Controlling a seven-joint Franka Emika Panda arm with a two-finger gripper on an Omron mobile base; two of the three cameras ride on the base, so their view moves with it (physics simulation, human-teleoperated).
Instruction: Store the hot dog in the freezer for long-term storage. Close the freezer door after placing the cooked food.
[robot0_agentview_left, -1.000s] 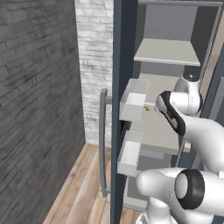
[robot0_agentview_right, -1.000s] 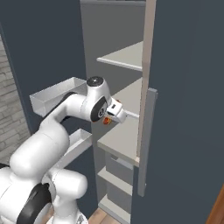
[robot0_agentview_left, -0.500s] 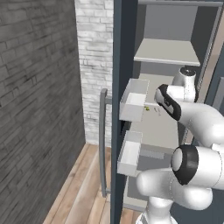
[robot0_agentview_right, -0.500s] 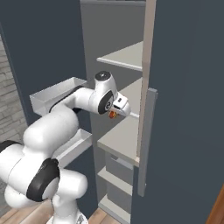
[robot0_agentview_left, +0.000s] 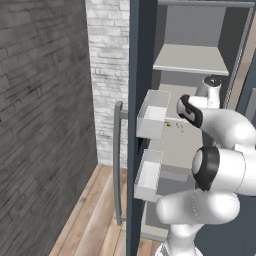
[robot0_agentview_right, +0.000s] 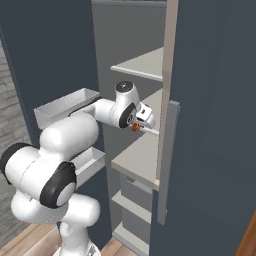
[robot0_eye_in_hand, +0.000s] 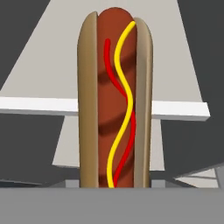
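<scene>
One hot dog (robot0_eye_in_hand: 114, 100) is all you are carrying, and in your hand view it stands lengthwise from 6 o'clock to 12 o'clock, its long axis running straight away from the hand, the far rounded end toward the shelf behind it. You can count two bun halves flanking one brown sausage, with one yellow and one red wavy line along the top. Your gripper (robot0_agentview_right: 142, 121) is closed on the hot dog; from the right base view you see a small orange-red bit of it (robot0_agentview_right: 135, 127) just under the white hand, at about 6 o'clock from the wrist joint.

You have the hand reaching into the open freezer (robot0_agentview_right: 135, 65), held over a light grey shelf (robot0_agentview_right: 137, 157) and below another one (robot0_agentview_right: 145, 65). In the right base view you can count four shelf levels in that compartment. The hot dog is in the air above the shelf, not resting on it.

Two white bins (robot0_agentview_left: 152, 114) sit one above the other on the inner face of the freezer door (robot0_agentview_left: 140, 60), which stands swung wide at 9 o'clock from the arm in the left base view. One grey bar handle (robot0_agentview_left: 118, 160) shows on its outer side, and one more handle (robot0_agentview_right: 167, 160) on the closed panel to the right.
</scene>
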